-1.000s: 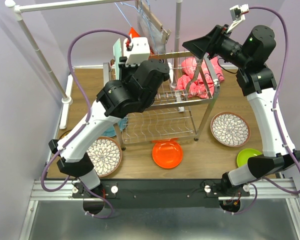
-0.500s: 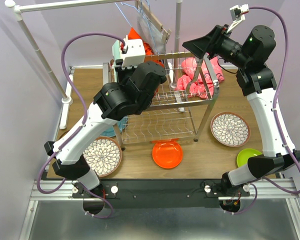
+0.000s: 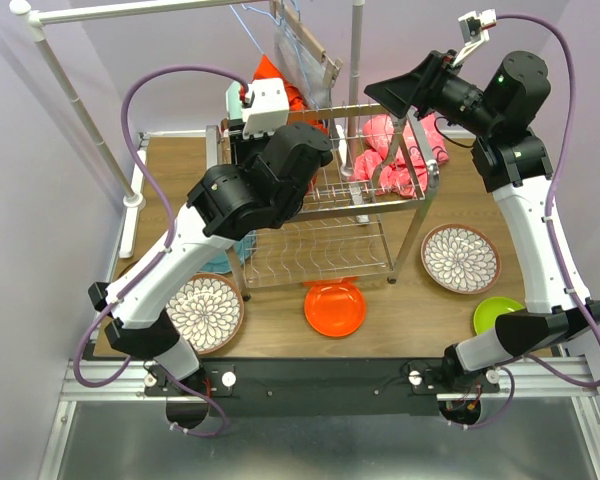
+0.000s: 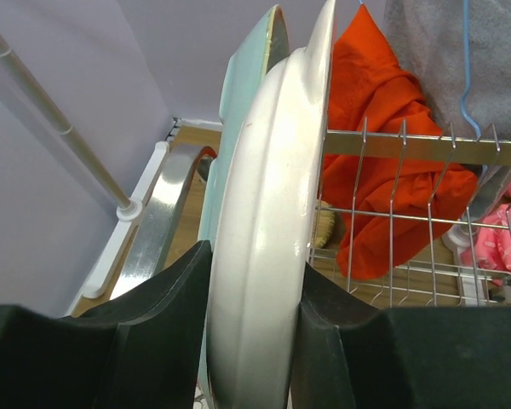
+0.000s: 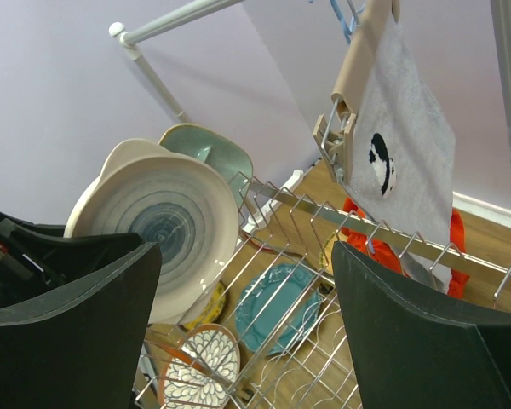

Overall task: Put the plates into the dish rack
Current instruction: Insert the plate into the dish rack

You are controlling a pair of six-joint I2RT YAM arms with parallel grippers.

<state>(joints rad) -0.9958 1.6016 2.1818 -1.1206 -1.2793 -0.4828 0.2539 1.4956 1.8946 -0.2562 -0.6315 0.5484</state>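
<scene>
Left gripper (image 4: 255,260) has its two fingers on either side of the white plate (image 4: 272,170), close against it; whether they press it or not, I cannot tell. This plate stands upright on its edge at the left end of the rack (image 4: 409,146), on the upper shelf, just beside the mint plate (image 4: 238,94). Right gripper (image 5: 245,256) hangs over the right end of the rack, wide open, with nothing in it. On the table (image 3: 275,322) lie the orange plate (image 3: 335,308), the lime plate (image 3: 498,315) and two floral plates (image 3: 208,312).
</scene>
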